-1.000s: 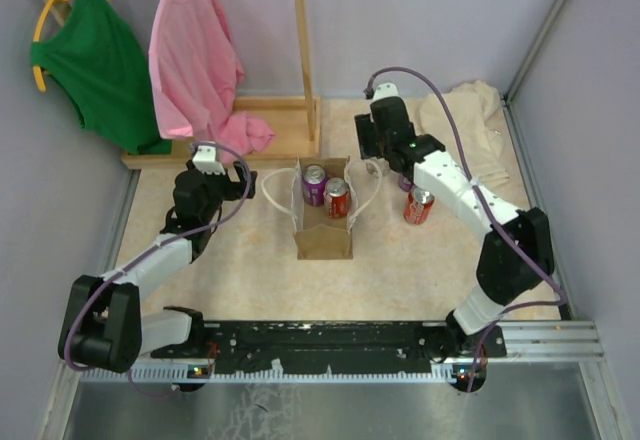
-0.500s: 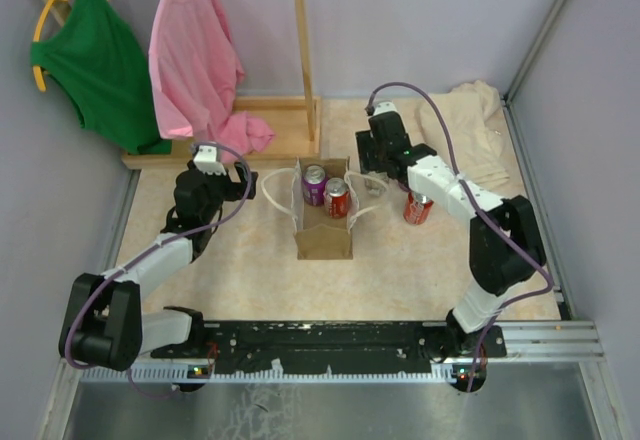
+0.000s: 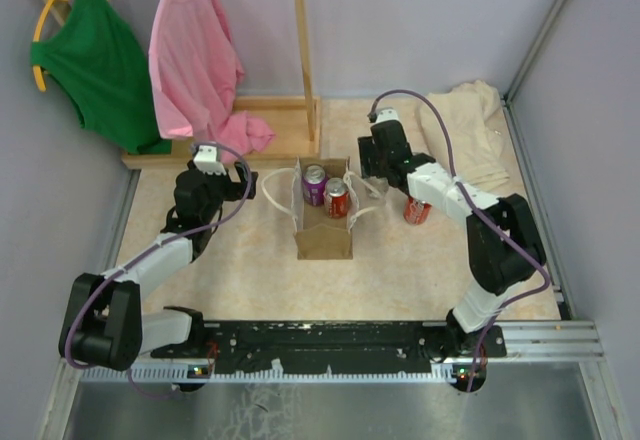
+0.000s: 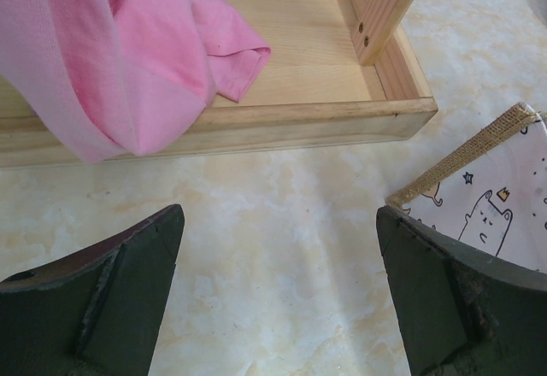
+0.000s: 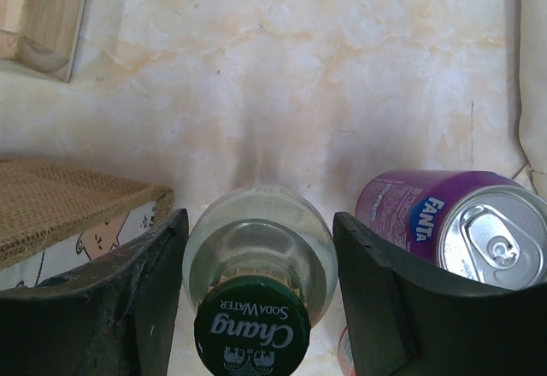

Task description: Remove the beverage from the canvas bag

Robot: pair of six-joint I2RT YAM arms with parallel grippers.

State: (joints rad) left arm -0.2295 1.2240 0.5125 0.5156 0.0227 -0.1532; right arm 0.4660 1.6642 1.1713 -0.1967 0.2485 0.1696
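Clamping a soda bottle [image 5: 261, 252] right of the canvas bag [image 3: 322, 238], the right end effector [image 5: 259, 222] seems snug; left end effector [image 4: 279, 222] gapes apart.

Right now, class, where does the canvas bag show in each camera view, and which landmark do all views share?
Top external: canvas bag at the picture's centre.
Left wrist: its corner at the right edge.
Right wrist: its burlap rim at the left edge.
Shared landmark: the wooden rack base.
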